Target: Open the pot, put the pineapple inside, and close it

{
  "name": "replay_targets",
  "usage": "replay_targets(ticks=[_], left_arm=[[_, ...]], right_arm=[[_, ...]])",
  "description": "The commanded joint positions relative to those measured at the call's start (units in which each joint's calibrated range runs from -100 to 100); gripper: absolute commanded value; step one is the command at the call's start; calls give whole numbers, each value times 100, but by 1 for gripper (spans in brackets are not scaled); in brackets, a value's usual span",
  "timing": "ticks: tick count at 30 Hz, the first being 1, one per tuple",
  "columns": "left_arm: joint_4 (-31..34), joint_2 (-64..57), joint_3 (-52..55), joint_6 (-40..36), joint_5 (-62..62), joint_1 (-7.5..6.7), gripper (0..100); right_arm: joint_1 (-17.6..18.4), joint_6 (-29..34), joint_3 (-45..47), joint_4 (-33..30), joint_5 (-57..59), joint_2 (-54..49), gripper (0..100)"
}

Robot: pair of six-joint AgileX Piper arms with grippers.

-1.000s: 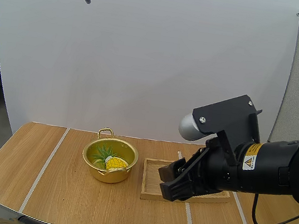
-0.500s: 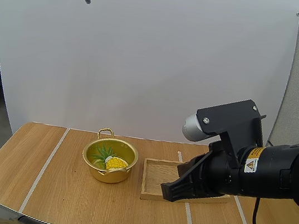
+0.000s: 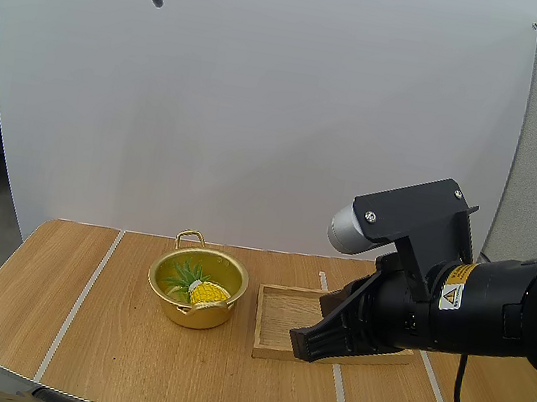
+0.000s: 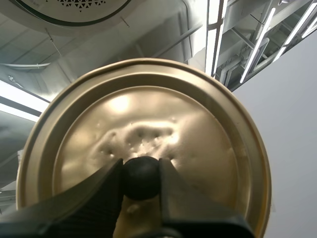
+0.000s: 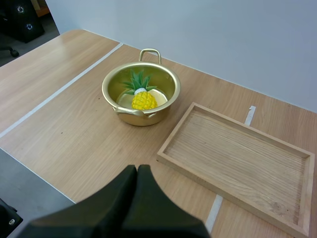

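Note:
The gold pot stands open on the table, and the yellow pineapple with its green leaves lies inside it. From the right wrist view the pot and pineapple sit beyond my right gripper, whose fingers lie together as one dark wedge with nothing in them. In the high view my right gripper hangs over the near edge of the wooden tray. My left gripper is held up off the table, pinching the black knob of the gold lid.
The shallow wooden tray lies right of the pot, with nothing in it. Pale tape lines cross the wooden table. My right arm's bulk covers the table's right side.
My right gripper's fingers have shut from wide open and the arm has drawn back slightly toward the right. Pot, pineapple and tray have not moved.

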Motion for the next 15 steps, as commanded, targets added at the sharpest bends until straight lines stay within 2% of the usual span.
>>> replay_targets(ticks=[1,8,10,15], left_arm=[[22,-42,-41,-2,-191,-20,0],[-15,-42,-41,-60,143,-20,0],[95,-122,-41,-60,1186,-20,0],[178,-360,-41,-60,4842,-20,0]], right_arm=[[-23,-10,22,-51,-14,-56,0],[-23,-10,22,-61,-14,-56,0],[-23,-10,22,-72,-14,-56,0],[-23,-10,22,-72,3,-56,0]])
